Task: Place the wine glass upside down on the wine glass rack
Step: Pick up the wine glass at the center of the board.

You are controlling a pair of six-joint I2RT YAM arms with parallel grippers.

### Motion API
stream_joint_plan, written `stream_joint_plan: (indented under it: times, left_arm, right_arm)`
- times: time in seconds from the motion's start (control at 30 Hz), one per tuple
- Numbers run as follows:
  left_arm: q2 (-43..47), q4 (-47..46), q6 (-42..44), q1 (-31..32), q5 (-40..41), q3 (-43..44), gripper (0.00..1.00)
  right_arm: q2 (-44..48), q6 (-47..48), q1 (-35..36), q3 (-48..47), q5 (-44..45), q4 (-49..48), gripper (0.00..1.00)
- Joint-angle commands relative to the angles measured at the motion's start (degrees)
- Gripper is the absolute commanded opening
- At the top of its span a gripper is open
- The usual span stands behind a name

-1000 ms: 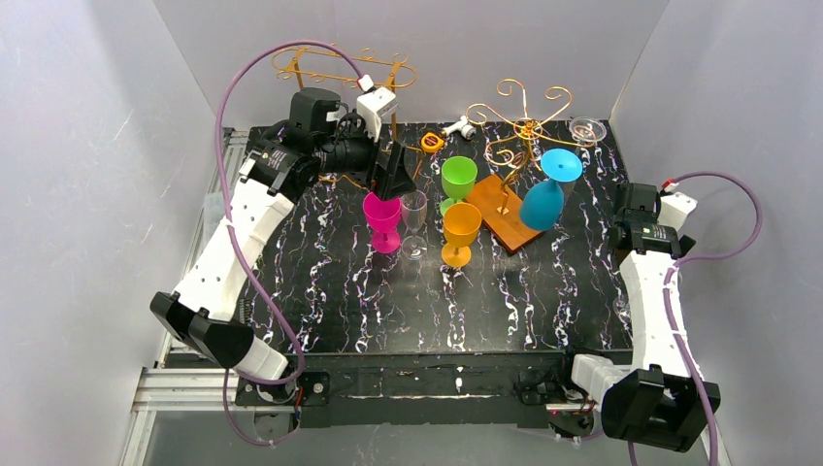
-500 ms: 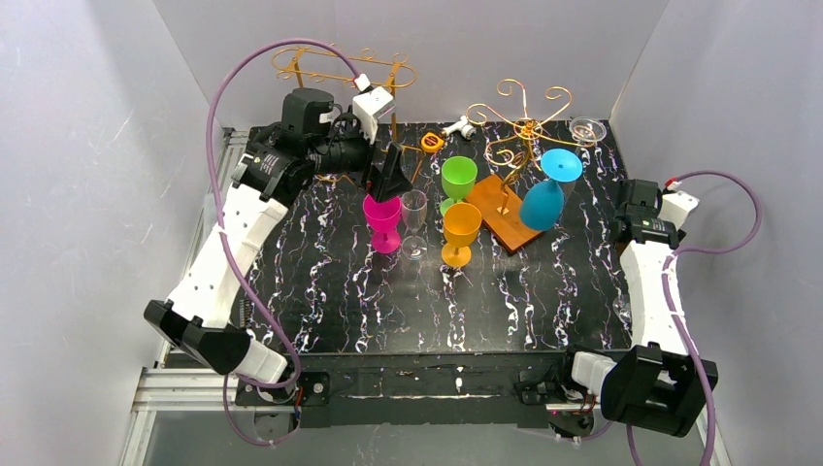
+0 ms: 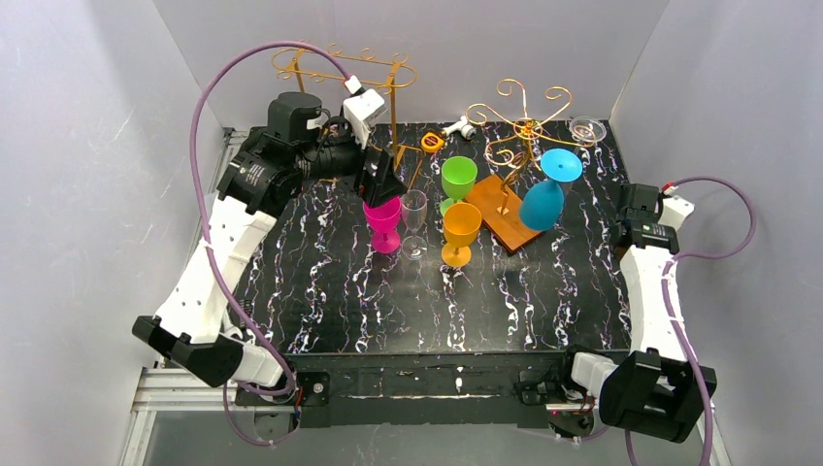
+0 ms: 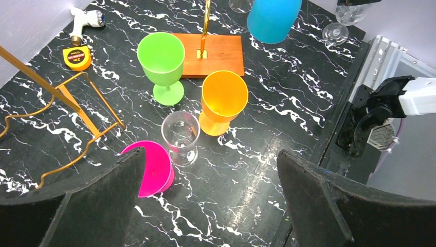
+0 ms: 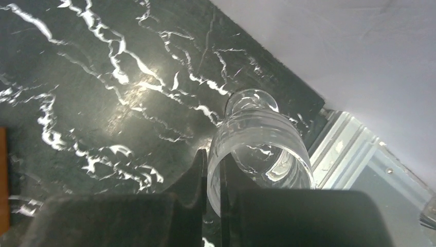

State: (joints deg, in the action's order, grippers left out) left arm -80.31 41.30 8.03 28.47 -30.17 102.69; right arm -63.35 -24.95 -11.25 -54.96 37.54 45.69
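From above, the left gripper point(image 3: 385, 184) hovers spread wide and empty just over the pink glass point(image 3: 383, 218). It is well apart from the wine glass rack point(image 3: 519, 131), where a blue glass point(image 3: 543, 199) hangs bowl-down. The right arm point(image 3: 648, 282) reaches along the right edge of the table point(image 3: 388, 311).

In the left wrist view, the pink glass and a clear goblet point(image 4: 181, 136) stand untouched between the parted fingers point(image 4: 92, 206).

In the right wrist view, the right gripper point(image 5: 214, 164) is pinched on the wall of the clear wine glass point(image 5: 262, 144), seemingly with one finger inside the bowl and one outside. That rim grip probably suits turning it over. Its foot lies beyond the fingertips, apparently on the table.
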Motion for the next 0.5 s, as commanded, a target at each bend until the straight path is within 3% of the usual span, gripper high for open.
stream_joint_plan:
  times: [0.0,0.37,0.47]
  left_arm:
    - [2.8,2.3,-0.9,0.2,-1.9,0.3,0.99]
    - [4.0,1.8,-3.8,0.2,1.5,-1.6,0.99]
    - [4.5,2.3,-4.0,0.1,0.3,-2.7,0.99]
  right_arm:
    - [3.8,-3.2,1.3,-3.2,-10.9,3.8,0.01]
    - [15.4,-0.7,6.0,-12.7,-21.7,15.3,0.01]
    - [17.0,0.0,6.0,-15.8,-28.5,18.4,0.01]
